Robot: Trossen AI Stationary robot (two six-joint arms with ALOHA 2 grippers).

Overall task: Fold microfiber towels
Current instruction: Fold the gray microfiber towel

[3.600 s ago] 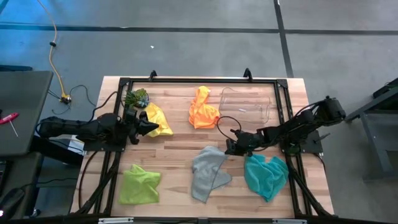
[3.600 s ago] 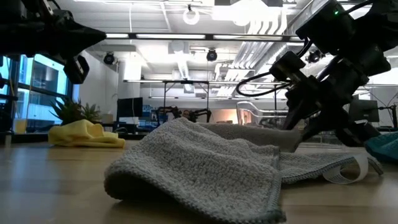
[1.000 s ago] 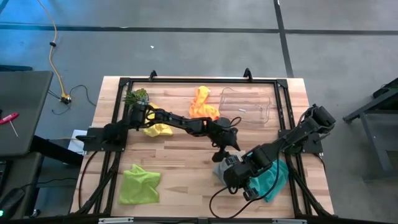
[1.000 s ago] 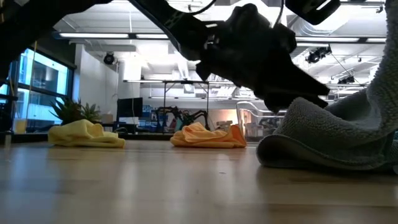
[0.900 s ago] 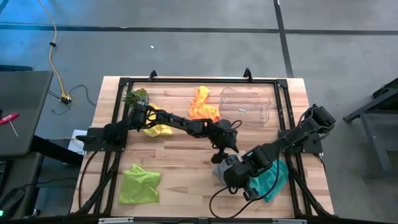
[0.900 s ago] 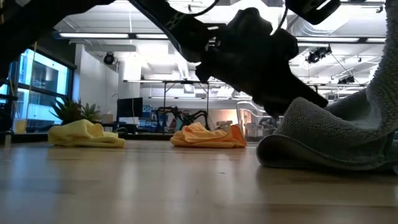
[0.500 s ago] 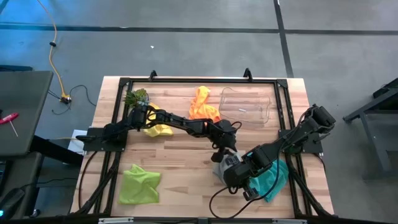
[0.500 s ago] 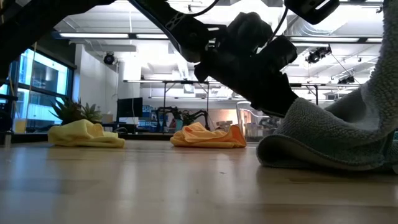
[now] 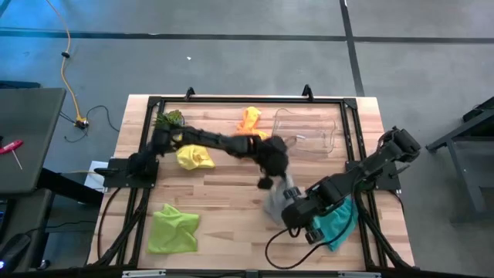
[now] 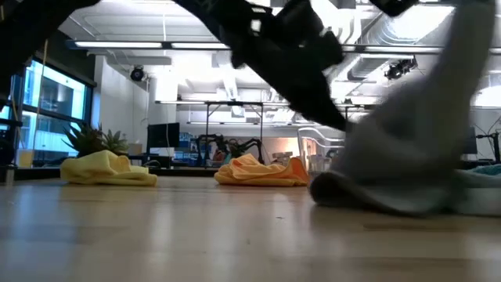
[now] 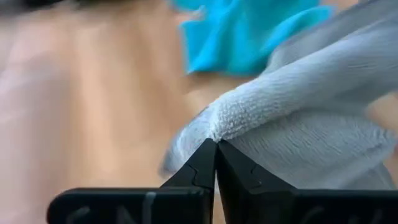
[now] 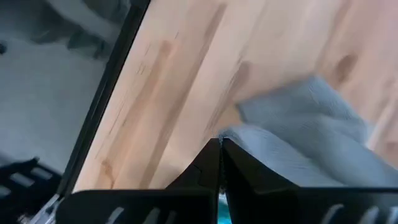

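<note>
So the grey towel [image 9: 276, 197] is the one being worked, sitting right of centre toward the near side of the worktop [image 9: 224, 208], and both arms have hold of it. The left gripper [image 11: 216, 144] reaches all the way across from the left side, jaws pinched tight on a folded edge of the grey cloth; the left wrist view shows the fabric bunching right at the tips. The right gripper [image 12: 219, 143] comes in from the right and its jaws are clamped on another edge of the same towel, nearer the front. Between the two grips the towel is pulled into a strip, its long axis running roughly far to near, the far end lifted and the near end bunched by the right gripper. In the low view it rises off the wood like a blurry tent, only its bottom fold touching. The teal towel [image 9: 333, 218] lies crumpled just right of it, under the right arm. The yellow towel [image 9: 194, 157] sits far left, the orange towel [image 9: 248, 120] far centre, the lime green towel [image 9: 174, 228] near left, all crumpled.
</note>
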